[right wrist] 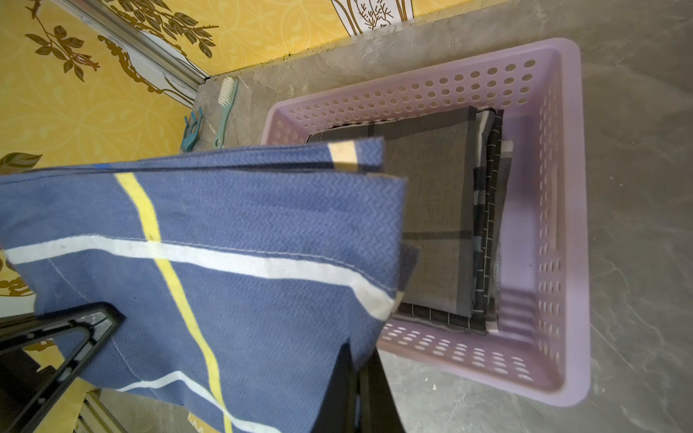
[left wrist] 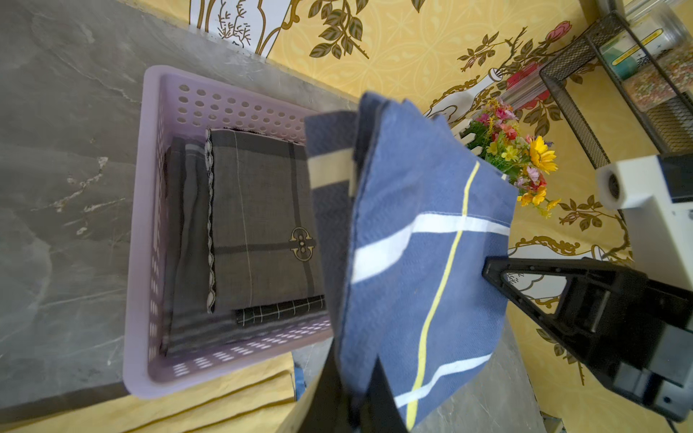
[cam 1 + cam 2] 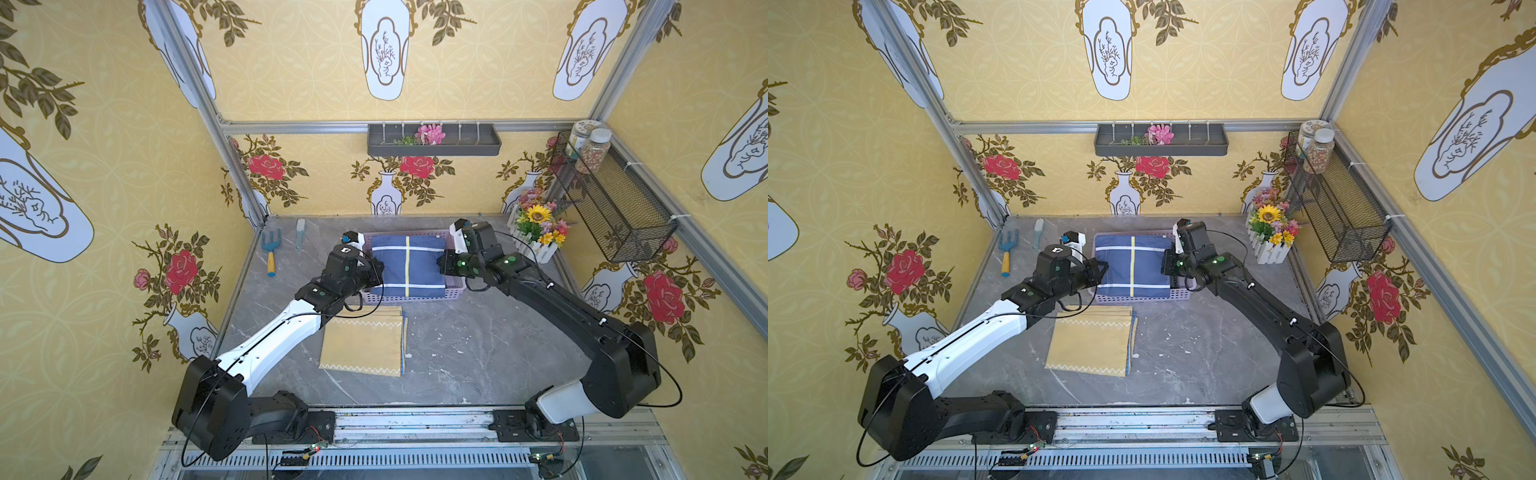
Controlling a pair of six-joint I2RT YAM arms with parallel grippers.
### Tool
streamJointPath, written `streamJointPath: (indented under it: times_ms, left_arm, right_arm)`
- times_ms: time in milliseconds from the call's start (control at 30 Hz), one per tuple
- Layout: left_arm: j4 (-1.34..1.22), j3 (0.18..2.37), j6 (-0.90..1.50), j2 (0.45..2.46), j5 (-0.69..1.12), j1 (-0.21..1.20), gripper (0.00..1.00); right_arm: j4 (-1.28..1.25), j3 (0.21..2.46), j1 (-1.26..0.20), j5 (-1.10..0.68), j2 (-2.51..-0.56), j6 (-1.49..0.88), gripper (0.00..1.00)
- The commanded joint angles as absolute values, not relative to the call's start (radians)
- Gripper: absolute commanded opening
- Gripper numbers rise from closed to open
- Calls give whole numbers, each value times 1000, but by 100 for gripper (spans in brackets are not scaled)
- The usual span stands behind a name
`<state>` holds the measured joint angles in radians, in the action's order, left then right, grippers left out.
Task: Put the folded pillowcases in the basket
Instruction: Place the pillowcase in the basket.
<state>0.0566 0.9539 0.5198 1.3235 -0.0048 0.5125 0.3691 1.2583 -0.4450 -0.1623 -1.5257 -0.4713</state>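
Blue pillowcase (image 3: 409, 266) between both grippers (image 3: 380, 277) (image 3: 439, 264)

woven cloth pillowcase (image 2: 431, 262), matt plastic basket (image 2: 140, 225)

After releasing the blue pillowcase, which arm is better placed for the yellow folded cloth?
Left, likely: its forearm runs beside the yellow folded cloth, left gripper close by; right gripper sits across the basket.

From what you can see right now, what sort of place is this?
Probably a robot test booth dressed as a home corner, not a real room. Flowered wallpaper hangs on a bare aluminium frame, the left arm and right arm stand on a rail, with props like a flower box and lilac basket.
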Motion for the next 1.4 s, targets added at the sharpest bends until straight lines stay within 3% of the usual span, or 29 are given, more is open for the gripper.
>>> streamJointPath:
  times_ms: [0, 533, 1067, 1100, 1167, 1200, 1233, 1300, 1367]
  left_arm:
    - [-2, 976, 473, 1371, 7, 477, 0]
    - [-84, 1111, 453, 1694, 154, 362, 0]
    - [-120, 1140, 479, 1807, 206, 361, 0]
    - [-120, 1141, 479, 1808, 206, 362, 9]
    - [-111, 1150, 477, 1807, 206, 361, 36]
    - [-104, 1156, 475, 1805, 207, 362, 55]
    - [-94, 1162, 473, 1802, 205, 362, 70]
    - [-82, 1163, 473, 1786, 193, 361, 94]
    - [-71, 1161, 469, 1760, 176, 359, 100]
  right_arm:
    - [337, 1293, -419, -144, -1578, -448, 0]
    - [265, 1449, -339, -236, -1861, -464, 0]
    - [260, 1470, -303, -264, -1941, -471, 1]
    - [261, 1471, -303, -265, -1941, -469, 2]
    - [263, 1471, -304, -268, -1938, -471, 11]
    - [265, 1471, -303, -270, -1935, -474, 26]
    - [268, 1472, -303, -269, -1929, -477, 50]
    - [271, 1469, -302, -267, -1915, -477, 64]
    - [278, 1461, -303, -265, -1896, -474, 72]
